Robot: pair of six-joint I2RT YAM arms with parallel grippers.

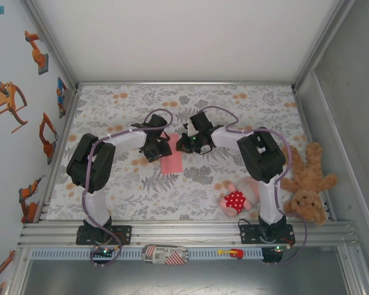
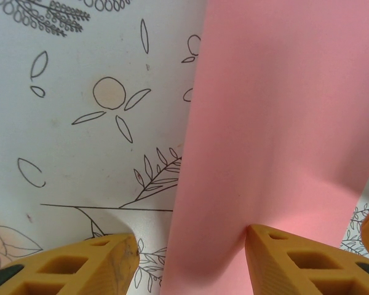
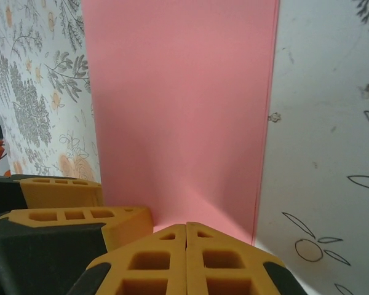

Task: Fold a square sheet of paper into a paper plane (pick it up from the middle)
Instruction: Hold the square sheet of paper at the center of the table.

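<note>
The salmon-pink sheet of paper lies on the flowered table mat as a narrow upright rectangle, with a doubled edge along one long side. No dart shape is in view. My left gripper is open at the sheet's left side. One of its fingers rests on the pink paper and the other stands on the mat. My right gripper is shut, its tips together on the sheet's far end. The left gripper's fingers sit just beside it.
A pink plush doll in a red dotted dress lies near the right arm's base. A brown teddy bear sits at the right wall. Metal frame walls bound the mat on three sides, and an aluminium rail runs along the front.
</note>
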